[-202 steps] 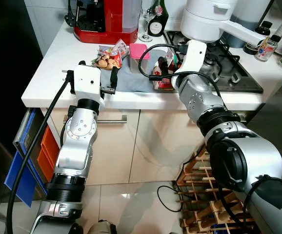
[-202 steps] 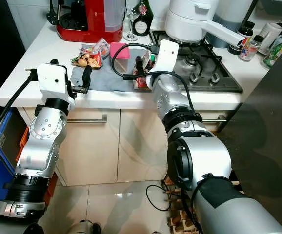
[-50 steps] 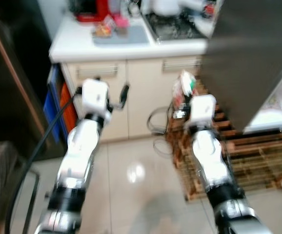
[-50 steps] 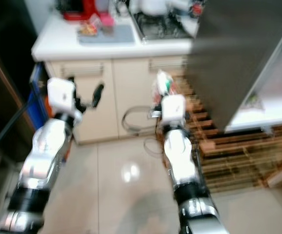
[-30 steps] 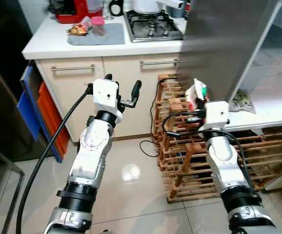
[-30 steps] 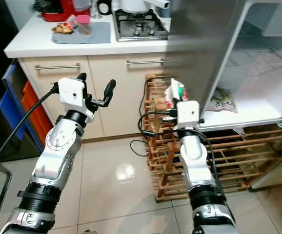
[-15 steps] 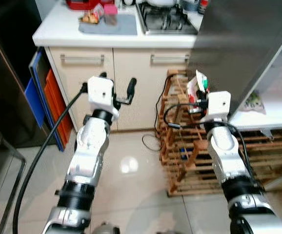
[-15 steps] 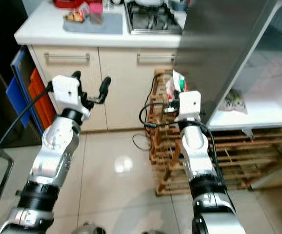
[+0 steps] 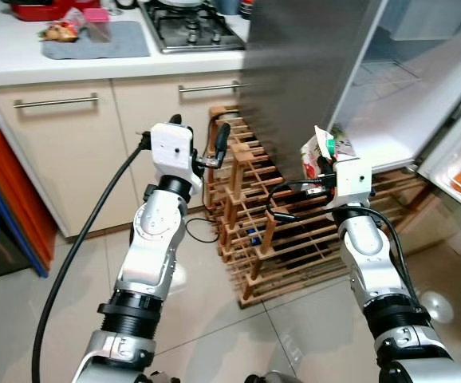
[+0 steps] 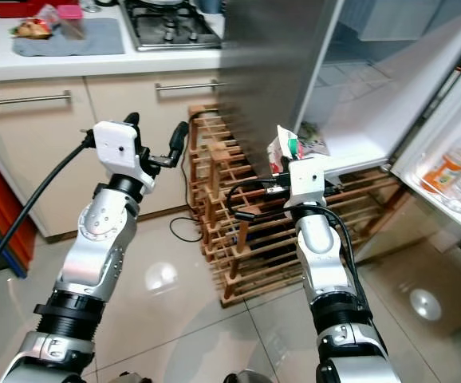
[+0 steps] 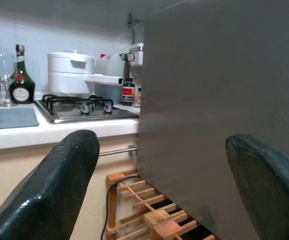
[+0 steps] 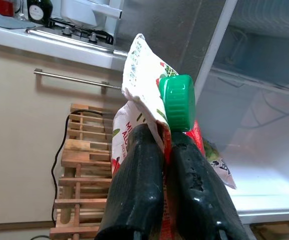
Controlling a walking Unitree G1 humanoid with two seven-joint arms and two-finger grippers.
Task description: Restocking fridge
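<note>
Gripping green-capped pouch (image 12: 149, 115): right gripper (image 12: 167, 145) | left gripper (image 9: 198, 137) spread, empty | wooden rack (image 9: 254, 239) fronting open fridge (image 9: 406, 104)

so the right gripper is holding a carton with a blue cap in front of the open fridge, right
Not quite: the cap is green, not blue, as the right wrist view shows. The rest holds: the right gripper has its fingers shut on the carton, in front of the open fridge.
</note>
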